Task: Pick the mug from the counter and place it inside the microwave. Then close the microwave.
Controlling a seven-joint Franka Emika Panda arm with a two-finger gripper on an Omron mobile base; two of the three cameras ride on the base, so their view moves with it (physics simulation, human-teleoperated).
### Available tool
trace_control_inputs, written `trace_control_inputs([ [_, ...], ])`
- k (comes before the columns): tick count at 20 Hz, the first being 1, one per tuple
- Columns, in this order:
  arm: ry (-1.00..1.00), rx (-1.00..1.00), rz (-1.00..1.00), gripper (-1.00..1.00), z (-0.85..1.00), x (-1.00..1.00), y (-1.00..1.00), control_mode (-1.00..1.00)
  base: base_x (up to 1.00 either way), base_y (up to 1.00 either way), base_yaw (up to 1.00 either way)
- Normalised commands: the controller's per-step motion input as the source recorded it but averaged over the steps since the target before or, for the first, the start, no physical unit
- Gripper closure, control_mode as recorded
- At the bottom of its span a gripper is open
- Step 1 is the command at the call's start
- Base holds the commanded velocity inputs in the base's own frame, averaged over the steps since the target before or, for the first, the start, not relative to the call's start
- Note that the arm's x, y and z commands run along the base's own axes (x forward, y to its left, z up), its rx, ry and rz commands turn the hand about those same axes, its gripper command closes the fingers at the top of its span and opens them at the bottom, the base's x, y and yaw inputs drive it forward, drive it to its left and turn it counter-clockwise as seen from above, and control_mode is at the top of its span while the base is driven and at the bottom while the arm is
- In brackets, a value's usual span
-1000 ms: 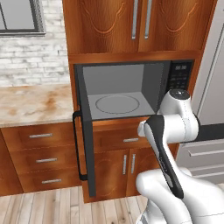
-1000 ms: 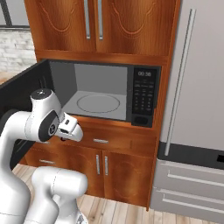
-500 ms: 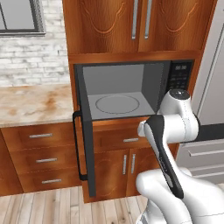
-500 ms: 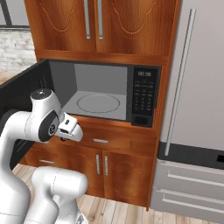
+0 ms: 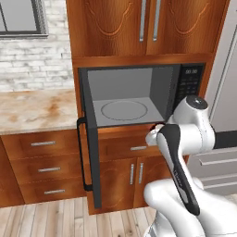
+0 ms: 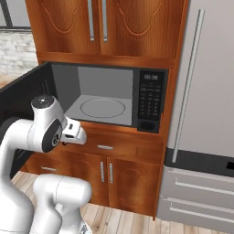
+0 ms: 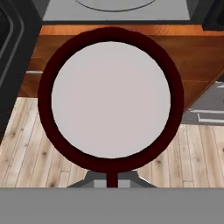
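The arm has shifted slightly over the last second: the end effector [image 7: 111,181] is holding the mug [image 7: 110,98], clamped, before the open microwave [image 5: 139,99].

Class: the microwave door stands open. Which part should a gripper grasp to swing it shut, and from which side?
The black bar handle on the outer face of the door, from the counter side. It stands vertical, off the panel near the free edge, so a grasp closes sideways across it. The mug goes in first.

Steel fridge [image 6: 201,91] (right), wood floor [image 7: 183,148]
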Motion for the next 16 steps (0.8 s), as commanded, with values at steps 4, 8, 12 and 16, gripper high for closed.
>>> trace_control_inputs([
  [4,-0.01,0.00,0.11,1.00,0.32,0.22,0.24,-1.00,0.00,0.00,0.00],
  [8,-0.01,0.00,0.05,1.00,0.14,0.77,0.21,-1.00,0.00,0.00,0.00],
  [12,0.00,-0.01,0.00,1.00,0.17,0.86,0.02,-1.00,0.00,0.00,0.00],
  [16,0.00,-0.03,0.00,1.00,0.07,0.47,0.00,-1.00,0.00,0.00,0.00],
])
